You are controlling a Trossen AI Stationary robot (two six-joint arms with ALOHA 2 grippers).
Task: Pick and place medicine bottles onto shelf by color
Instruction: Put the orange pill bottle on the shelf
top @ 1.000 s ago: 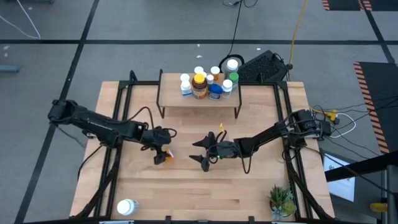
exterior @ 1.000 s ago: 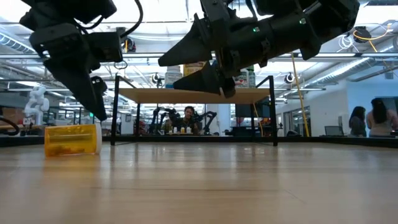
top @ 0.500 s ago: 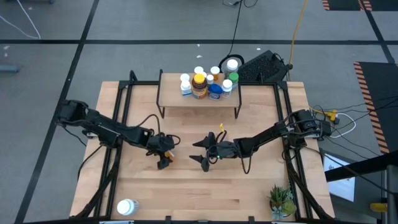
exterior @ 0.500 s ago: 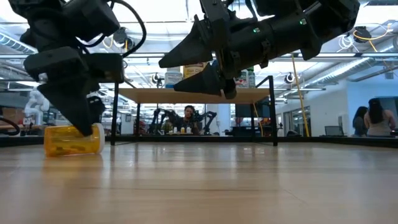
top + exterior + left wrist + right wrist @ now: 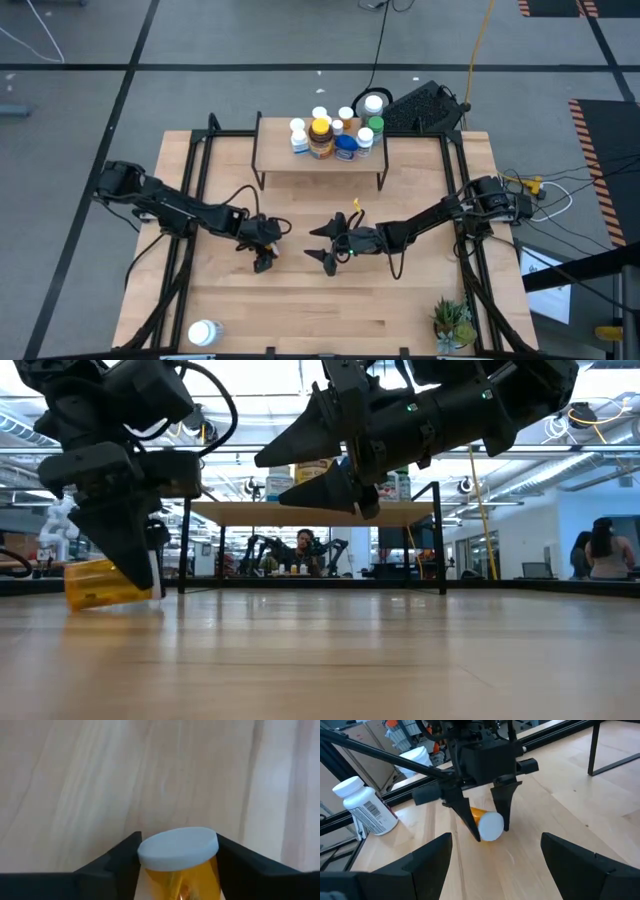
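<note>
While the right arm is just hanging out mid-table, the left gripper (image 5: 264, 258) is doing the work: it's coming down over an orange bottle (image 5: 484, 821) lying on its side on the table (image 5: 300, 300), a bit to the 9 o'clock side of the table's centre. In the left wrist view the bottle's white cap (image 5: 178, 848) is sitting right between the two dark fingers (image 5: 120, 860), one on each side and tight against it, so the claw is looking clamped on the orange bottle. In the low view its one end is tipping slightly off the wood.

The right gripper (image 5: 322, 243) is hovering above the table just past centre towards 3 o'clock, fingers spread wide apart, nothing in them.

Up at 12 o'clock the shelf (image 5: 270, 160) is carrying a cluster of bottles (image 5: 335, 135). One more white bottle (image 5: 202, 332) is standing up around 7 o'clock, and a little potted plant (image 5: 452, 322) is sitting at 5 o'clock.
</note>
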